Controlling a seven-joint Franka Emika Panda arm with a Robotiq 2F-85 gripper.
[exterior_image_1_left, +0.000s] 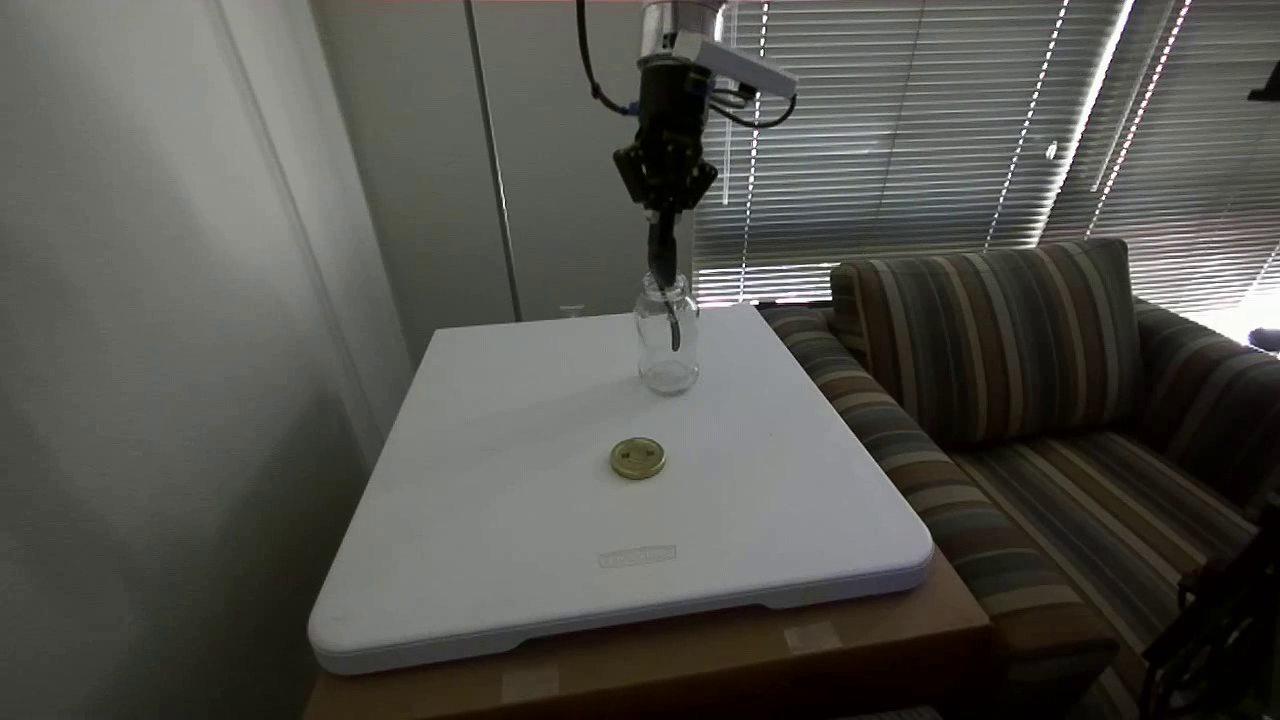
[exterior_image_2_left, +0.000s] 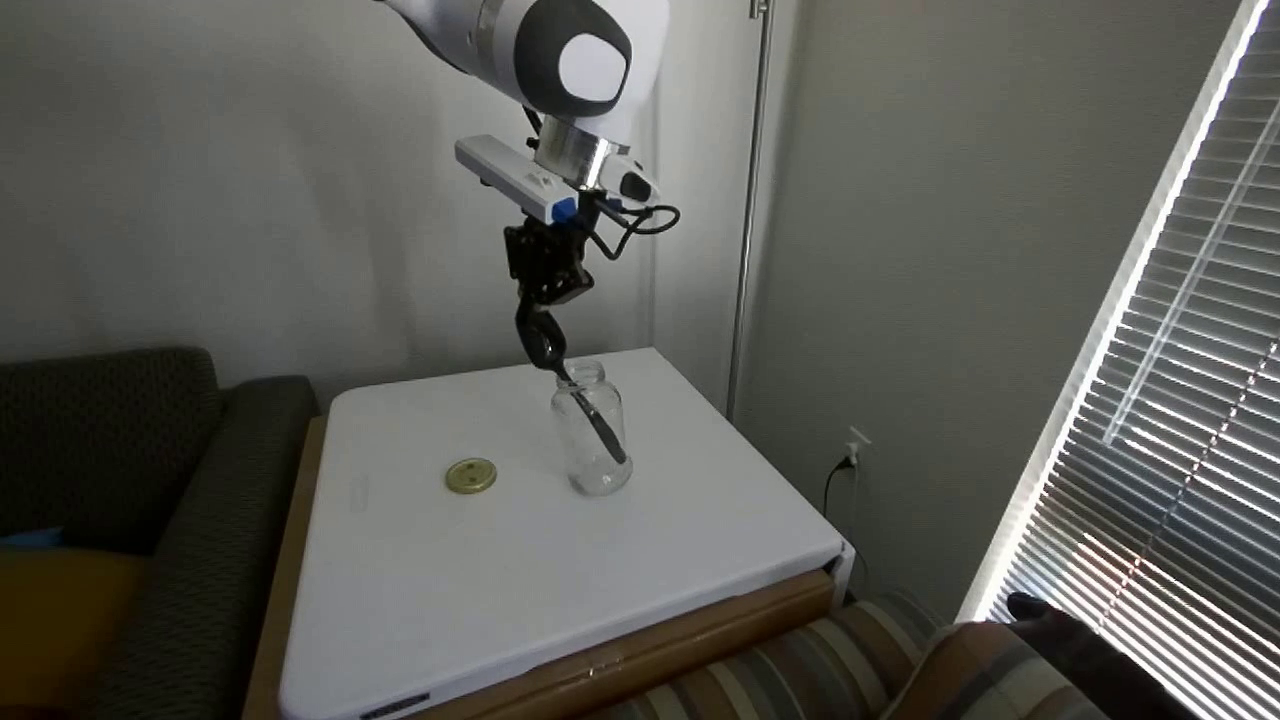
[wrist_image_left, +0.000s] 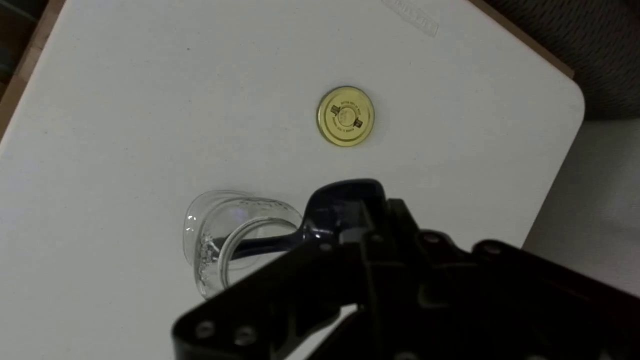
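Fingers (wrist_image_left: 401, 220) pinching black spoon (wrist_image_left: 320, 215) by the bowl, handle (wrist_image_left: 262, 245) inside glass jar (wrist_image_left: 220, 225), wrist view lower left; spoon likely light, stiff, slick, bowl edge best hold.

In an exterior view, we are finding wide room on the table (exterior_image_1_left: 470, 450), to the left, where we could be passing. Toward the back, just right of the middle, the glass jar (exterior_image_1_left: 655, 365) is standing in our way, with the black spoon (exterior_image_2_left: 545, 342) poking into its mouth. The gold lid (exterior_image_1_left: 637, 458) is lying low and nearer, and the sofa (exterior_image_1_left: 1040, 500) is closing off the right.
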